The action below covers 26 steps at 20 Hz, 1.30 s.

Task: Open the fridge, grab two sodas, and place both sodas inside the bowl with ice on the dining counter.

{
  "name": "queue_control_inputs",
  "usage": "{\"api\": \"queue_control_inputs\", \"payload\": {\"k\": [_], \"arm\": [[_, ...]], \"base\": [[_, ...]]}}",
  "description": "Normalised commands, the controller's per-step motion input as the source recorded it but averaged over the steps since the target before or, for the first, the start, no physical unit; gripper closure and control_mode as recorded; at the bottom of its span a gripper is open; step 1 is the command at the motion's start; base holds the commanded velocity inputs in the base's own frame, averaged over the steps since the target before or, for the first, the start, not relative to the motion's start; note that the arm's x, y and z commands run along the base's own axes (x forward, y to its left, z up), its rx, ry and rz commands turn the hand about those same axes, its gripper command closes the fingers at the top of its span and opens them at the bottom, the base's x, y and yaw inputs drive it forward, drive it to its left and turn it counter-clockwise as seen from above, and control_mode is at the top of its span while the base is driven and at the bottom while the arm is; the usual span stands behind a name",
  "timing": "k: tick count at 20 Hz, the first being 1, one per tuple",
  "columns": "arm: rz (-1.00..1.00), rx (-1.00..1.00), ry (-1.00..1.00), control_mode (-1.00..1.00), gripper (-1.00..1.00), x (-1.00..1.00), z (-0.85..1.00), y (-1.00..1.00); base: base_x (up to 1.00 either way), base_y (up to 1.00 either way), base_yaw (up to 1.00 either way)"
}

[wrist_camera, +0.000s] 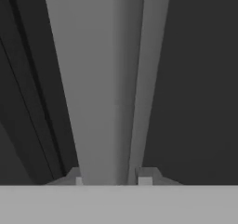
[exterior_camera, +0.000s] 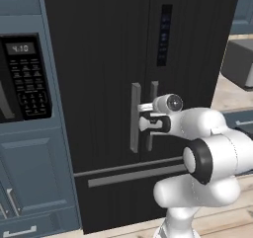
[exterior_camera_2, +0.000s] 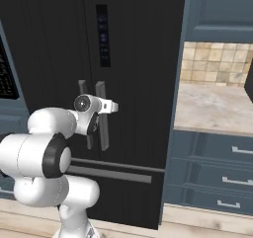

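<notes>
Grey metal fills the space between the fingertips of the two-finger gripper [wrist_camera: 111,179], which is seen clamped on a vertical grey bar handle [wrist_camera: 93,79] in the hand view. Which of the two handles is held can be judged from the base views: the white hand [exterior_camera: 148,116] reaches the right-hand handle [exterior_camera: 151,114] of the pair at the door seam, while the left-hand handle [exterior_camera: 135,117] stands just beside it, apart from the fingers.

The tall black double-door fridge [exterior_camera: 108,59] is shut, with its lower drawer bar [exterior_camera: 133,175] below the arm. No red soda cans, bowl or dining counter can be made out, so the task is judged to be at its first step.

A slip is the main risk: the bar is smooth and narrow, and a pull that is not followed along the door's arc could drag the fingers off it. The neighbouring handle could also be struck by the wrist as the door swings. A blue-grey cabinet with a built-in microwave [exterior_camera: 22,76] stands left of the fridge, and a stone-topped wall counter [exterior_camera_2: 217,108] lies to the right.
</notes>
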Motion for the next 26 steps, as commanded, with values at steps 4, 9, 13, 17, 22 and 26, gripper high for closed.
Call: {"api": "queue_control_inputs", "payload": {"k": [4,9,13,17,22,26], "arm": [[-0.07,-0.07,0.00,-1.00,1.00,-0.51,0.08,-0.11],[-0.07,-0.06,0.00,-1.00,1.00,-0.79,0.35,-0.22],[-0.07,-0.03,0.02,-1.00,1.00,-0.91,0.58,-0.22],[-0.04,0.00,0.05,-1.00,1.00,-0.95,0.81,-0.24],[-0.03,0.00,0.05,-1.00,1.00,-0.94,0.62,-0.17],[-0.05,0.00,-0.02,-1.00,1.00,-0.96,0.05,-0.33]], "base": [[0.00,0.00,0.00],[0.00,0.00,0.00],[0.00,0.00,0.00],[0.00,0.00,0.00],[0.00,0.00,0.00],[0.00,0.00,0.00]]}}
